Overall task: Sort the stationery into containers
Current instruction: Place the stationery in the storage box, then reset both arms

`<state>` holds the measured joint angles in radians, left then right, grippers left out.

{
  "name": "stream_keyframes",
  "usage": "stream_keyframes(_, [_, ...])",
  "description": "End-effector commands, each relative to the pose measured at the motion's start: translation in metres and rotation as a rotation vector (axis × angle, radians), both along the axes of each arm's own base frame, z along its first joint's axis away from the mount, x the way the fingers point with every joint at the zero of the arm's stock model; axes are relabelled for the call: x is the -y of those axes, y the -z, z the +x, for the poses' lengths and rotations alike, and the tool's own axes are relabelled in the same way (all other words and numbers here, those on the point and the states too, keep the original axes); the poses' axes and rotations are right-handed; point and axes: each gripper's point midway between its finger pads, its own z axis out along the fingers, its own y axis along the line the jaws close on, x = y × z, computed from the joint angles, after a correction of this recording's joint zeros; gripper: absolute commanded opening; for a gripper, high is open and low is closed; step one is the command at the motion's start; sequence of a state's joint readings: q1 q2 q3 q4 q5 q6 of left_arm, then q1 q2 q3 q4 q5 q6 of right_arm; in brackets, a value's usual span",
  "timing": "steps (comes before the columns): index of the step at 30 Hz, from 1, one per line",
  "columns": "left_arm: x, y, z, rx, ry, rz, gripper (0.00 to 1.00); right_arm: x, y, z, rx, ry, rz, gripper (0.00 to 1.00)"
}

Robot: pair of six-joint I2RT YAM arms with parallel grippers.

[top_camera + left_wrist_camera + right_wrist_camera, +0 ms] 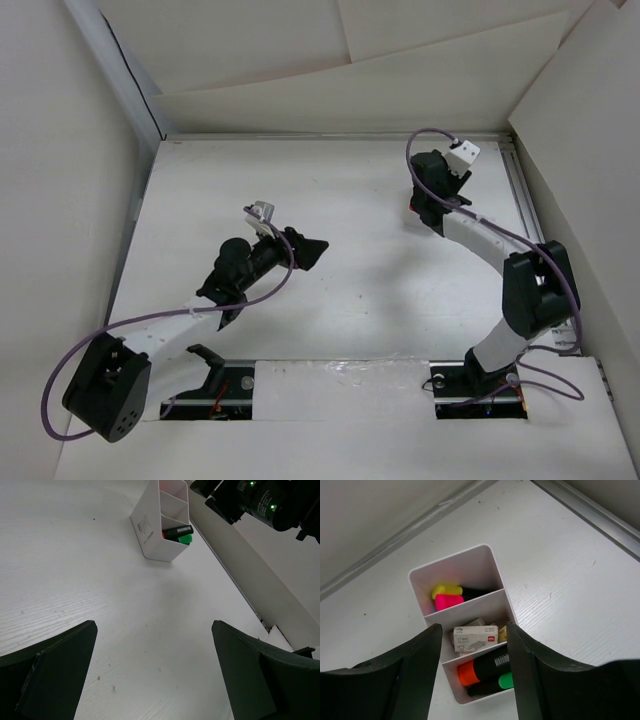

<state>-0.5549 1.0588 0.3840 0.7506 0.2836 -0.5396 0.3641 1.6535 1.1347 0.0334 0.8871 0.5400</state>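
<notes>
White table (350, 295); right wrist shows markers (449, 601) in box (462, 567), top view hides them.

table (75, 570): white, grained | on it: white compartment box (149, 532) (upright, near an edge)

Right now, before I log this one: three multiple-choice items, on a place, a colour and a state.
1. In the white plastic box, the small white cardboard carton occupies: A one end compartment B the middle compartment C two compartments.
2. The neighbouring cap beside the yellow marker cap is: A pink B blue C white.
3. The right jaws are: A shut on a marker B open, empty C shut on the box.
B, dividers on both sides; A, right wrist view; B, apart with nothing between.
</notes>
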Motion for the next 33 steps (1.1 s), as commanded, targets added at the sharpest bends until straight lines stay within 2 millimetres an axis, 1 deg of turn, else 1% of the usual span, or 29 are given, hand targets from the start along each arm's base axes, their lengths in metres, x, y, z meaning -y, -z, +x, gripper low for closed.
stream_keyframes(1, [-0.005,-0.014,-0.002,0.049,-0.021,-0.032,1.00,-0.008,-0.044,-0.007,0.102,-0.032,0.052,0.60])
stream_keyframes(2, [-0.006,-0.014,-0.001,0.050,-0.032,-0.032,1.00,-0.011,-0.043,-0.012,0.100,-0.039,0.057,0.63])
stream_keyframes(3, [-0.008,-0.019,-0.001,0.062,-0.041,-0.040,1.00,-0.012,-0.050,-0.013,0.114,-0.048,0.067,0.65])
stream_keyframes(4, [-0.009,-0.020,-0.003,0.068,-0.041,-0.043,1.00,-0.017,-0.043,-0.019,0.092,-0.075,0.068,0.67])
stream_keyframes(5, [-0.011,-0.023,-0.003,0.075,-0.050,-0.048,1.00,-0.017,-0.053,-0.024,0.115,-0.090,0.084,0.72])
stream_keyframes(7, [-0.014,-0.022,-0.007,0.081,-0.050,-0.052,1.00,-0.018,-0.055,-0.031,0.118,-0.113,0.105,0.78])
stream_keyframes(8, [-0.013,-0.026,-0.007,0.087,-0.050,-0.066,1.00,-0.016,-0.057,-0.041,0.119,-0.123,0.110,0.84])
stream_keyframes(10, [-0.016,-0.030,-0.008,0.097,-0.062,-0.084,1.00,-0.019,-0.056,-0.051,0.124,-0.157,0.149,0.89])
stream_keyframes(11, [-0.016,-0.030,-0.008,0.097,-0.062,-0.084,1.00,-0.020,-0.045,-0.059,0.097,-0.176,0.150,0.92])
stream_keyframes(12, [-0.016,-0.025,-0.010,0.080,-0.062,-0.087,0.98,-0.016,-0.053,-0.064,0.125,-0.185,0.182,0.95])
stream_keyframes(13, [-0.018,-0.031,-0.009,0.098,-0.074,-0.099,0.98,-0.019,-0.049,-0.070,0.118,-0.206,0.204,0.97])
stream_keyframes(14, [-0.019,-0.033,-0.011,0.101,-0.074,-0.118,0.97,-0.020,-0.044,-0.079,0.112,-0.230,0.240,0.99])
stream_keyframes(15, [-0.022,-0.028,-0.010,0.085,-0.089,-0.120,0.97,-0.022,-0.041,-0.084,0.108,-0.248,0.249,0.99])
stream_keyframes(16, [-0.024,-0.033,-0.010,0.096,-0.099,-0.128,0.98,-0.023,-0.038,-0.090,0.108,-0.264,0.267,1.00])
stream_keyframes(17, [-0.026,-0.032,-0.010,0.090,-0.109,-0.124,0.99,-0.028,-0.033,-0.096,0.104,-0.282,0.283,1.00])
stream_keyframes(18, [-0.027,-0.029,-0.009,0.073,-0.121,-0.126,0.99,-0.025,-0.018,-0.105,0.071,-0.279,0.274,1.00])
stream_keyframes(19, [-0.027,-0.027,-0.009,0.066,-0.122,-0.120,0.99,-0.024,-0.018,-0.113,0.077,-0.282,0.295,1.00])
stream_keyframes(20, [-0.029,-0.029,-0.007,0.073,-0.137,-0.126,0.99,-0.022,-0.014,-0.118,0.075,-0.275,0.309,1.00])
stream_keyframes(21, [-0.030,-0.025,-0.007,0.057,-0.149,-0.131,0.99,-0.022,-0.010,-0.123,0.069,-0.278,0.321,1.00])
stream_keyframes(22, [-0.030,-0.031,-0.007,0.068,-0.148,-0.151,0.99,-0.019,-0.007,-0.130,0.077,-0.275,0.331,1.00])
stream_keyframes(23, [-0.029,-0.027,-0.006,0.060,-0.149,-0.145,0.99,-0.020,-0.005,-0.132,0.076,-0.285,0.336,1.00])
stream_keyframes(24, [-0.024,-0.021,-0.010,0.057,-0.108,-0.127,0.99,-0.016,-0.003,-0.135,0.070,-0.275,0.334,1.00])
stream_keyframes(26, [-0.019,-0.027,-0.015,0.081,-0.067,-0.143,0.99,-0.016,-0.001,-0.139,0.056,-0.281,0.335,1.00])
stream_keyframes(28, [-0.013,-0.021,-0.018,0.074,-0.026,-0.126,0.99,-0.009,0.004,-0.141,0.042,-0.242,0.342,1.00])
stream_keyframes(30, [-0.012,-0.021,-0.019,0.074,-0.014,-0.126,0.99,-0.004,0.006,-0.143,0.041,-0.212,0.333,1.00])
stream_keyframes(31, [-0.012,-0.022,-0.023,0.083,0.000,-0.131,0.99,0.000,0.006,-0.142,0.044,-0.198,0.333,1.00])
stream_keyframes(33, [-0.015,-0.027,-0.022,0.106,-0.008,-0.134,0.99,0.004,0.008,-0.142,0.037,-0.187,0.342,1.00])
